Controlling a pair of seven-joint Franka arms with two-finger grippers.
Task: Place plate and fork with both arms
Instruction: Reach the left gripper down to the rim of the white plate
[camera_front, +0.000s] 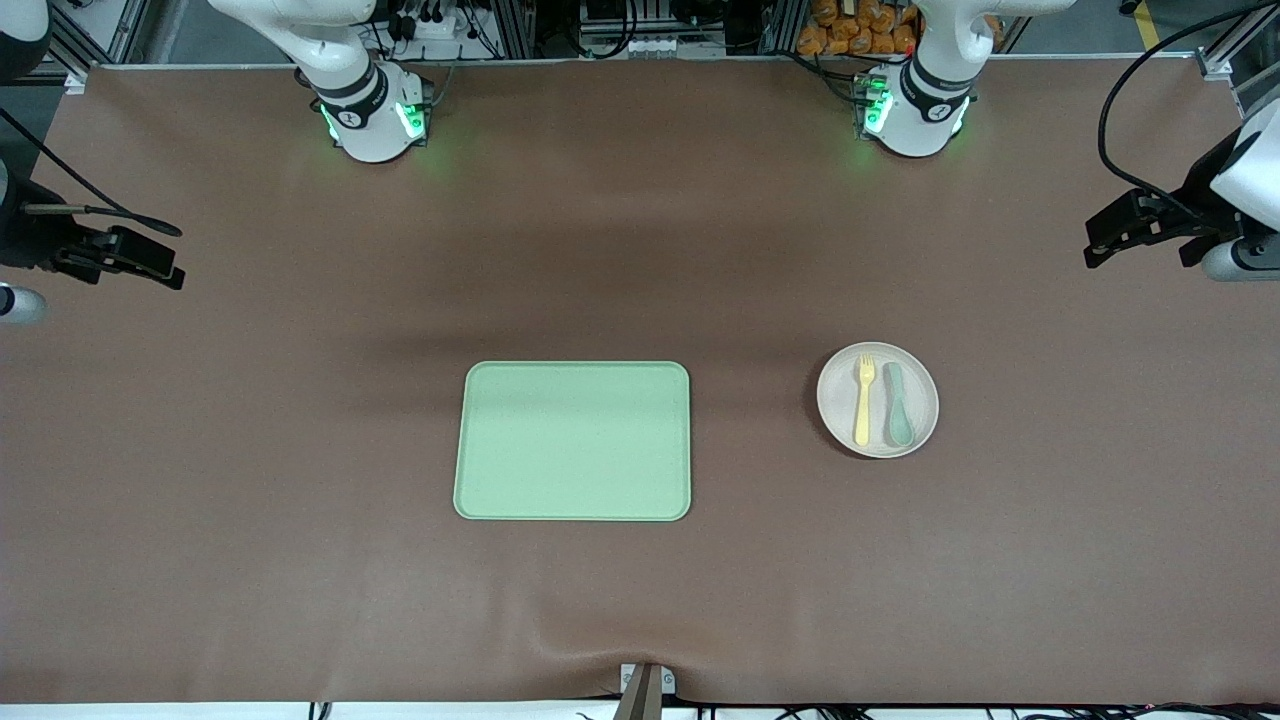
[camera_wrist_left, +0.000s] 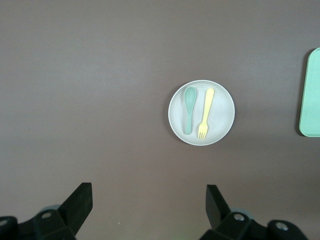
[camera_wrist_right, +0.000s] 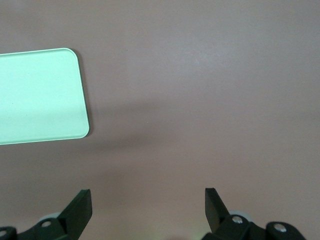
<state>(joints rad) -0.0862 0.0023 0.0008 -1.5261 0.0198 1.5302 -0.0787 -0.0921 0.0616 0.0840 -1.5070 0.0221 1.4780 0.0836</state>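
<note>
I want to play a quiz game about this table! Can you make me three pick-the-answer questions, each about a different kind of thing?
1. Where does the small pale-yellow plastic fork lie?
A. on the rectangular light-green tray
B. on the round pale beige-pink plate
C. on the brown table cover

2. How many utensils are on the plate?
A. one
B. two
C. three

3. How is the left gripper?
A. open, holding nothing
B. shut on the fork
C. shut on the plate

Answers: 1 B, the fork rests on the plate. 2 B, the fork and a grey-green spoon. 3 A, its fingers stand apart above the table.
</note>
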